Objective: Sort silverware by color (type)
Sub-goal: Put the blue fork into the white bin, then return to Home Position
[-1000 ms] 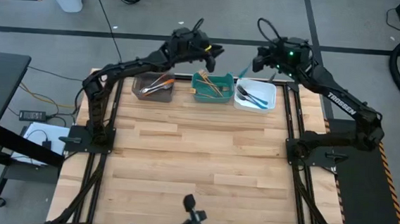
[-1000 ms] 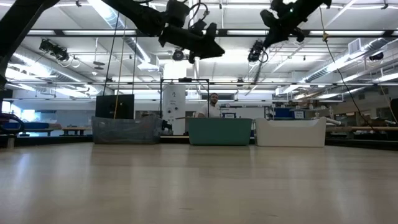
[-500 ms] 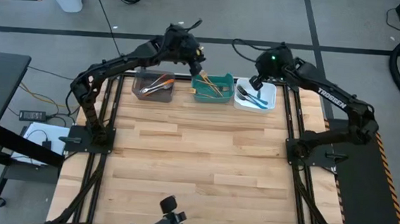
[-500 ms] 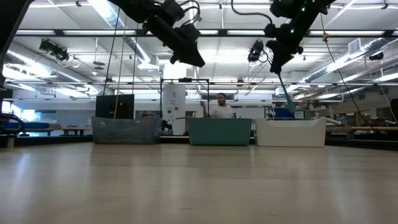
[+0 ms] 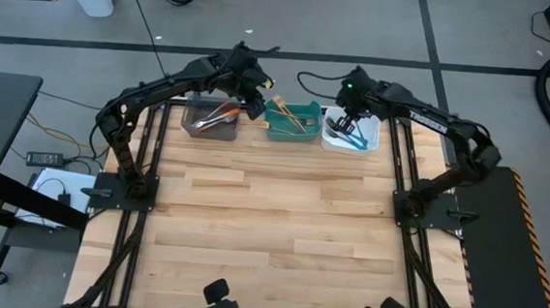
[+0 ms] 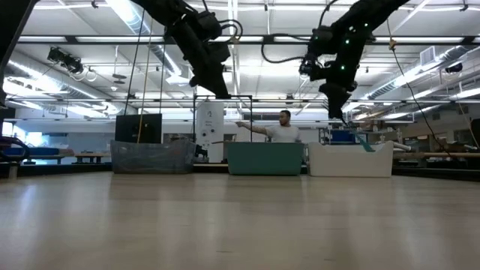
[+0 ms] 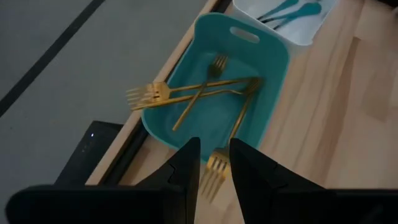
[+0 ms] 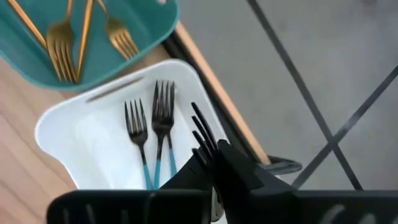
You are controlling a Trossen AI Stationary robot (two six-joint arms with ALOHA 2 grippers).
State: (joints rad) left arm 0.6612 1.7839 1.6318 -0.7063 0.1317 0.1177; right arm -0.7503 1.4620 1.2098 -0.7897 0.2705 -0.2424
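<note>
The table [image 5: 271, 212] carried three bins along its far edge. The left gripper [image 7: 214, 165] hung empty beside the teal bin [image 7: 273, 68]. The right gripper [image 8: 208, 158], fingers nearly together, gripped a blue fork [image 8: 202, 134] above the white bin [image 8: 81, 134].
</note>
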